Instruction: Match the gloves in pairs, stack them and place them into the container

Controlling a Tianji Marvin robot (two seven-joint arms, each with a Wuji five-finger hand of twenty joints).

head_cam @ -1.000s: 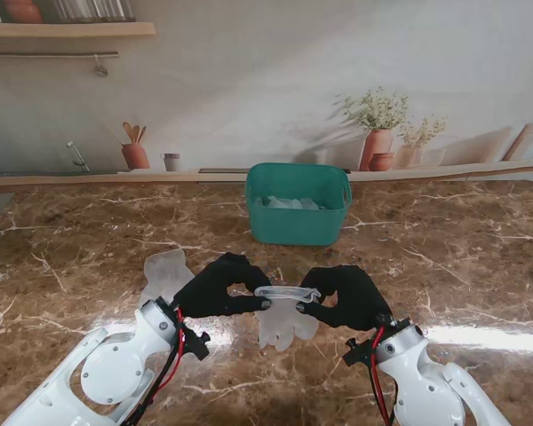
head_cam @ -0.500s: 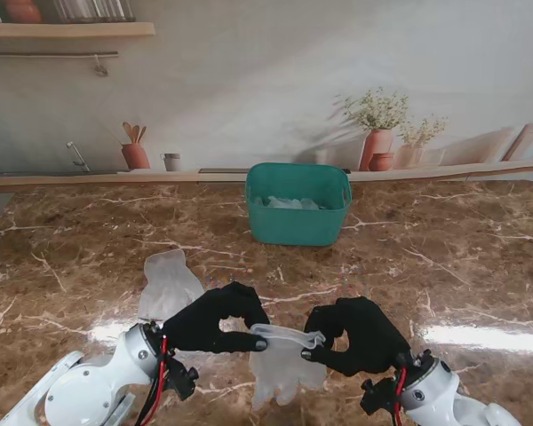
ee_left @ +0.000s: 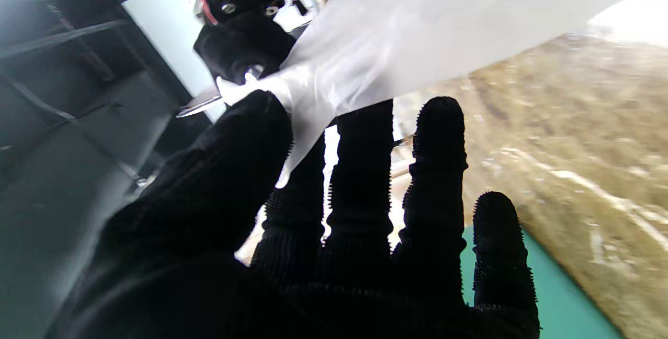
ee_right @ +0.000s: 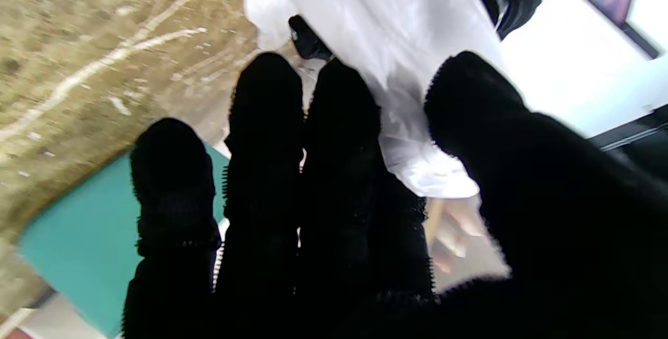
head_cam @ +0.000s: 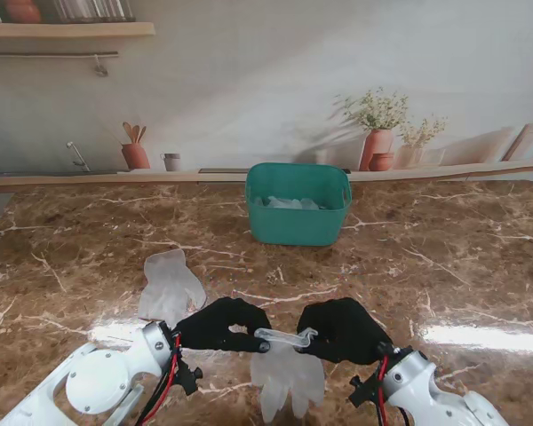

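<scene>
**Glove held by its cuff between two robot hands**

The left robot hand (head_cam: 220, 325) and right robot hand (head_cam: 339, 329) each pinch one end of the cuff of the glove (head_cam: 289, 380), whose fingers hang toward me. A second glove (head_cam: 169, 284) lies on the table (head_cam: 444, 266) to the left, nearer the left robot hand; the container (head_cam: 298, 204) stands farther off.

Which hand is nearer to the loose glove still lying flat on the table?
Left. The left hand sits just right of and nearer to me than the loose glove; the right hand is farther right, across the held glove.
</scene>
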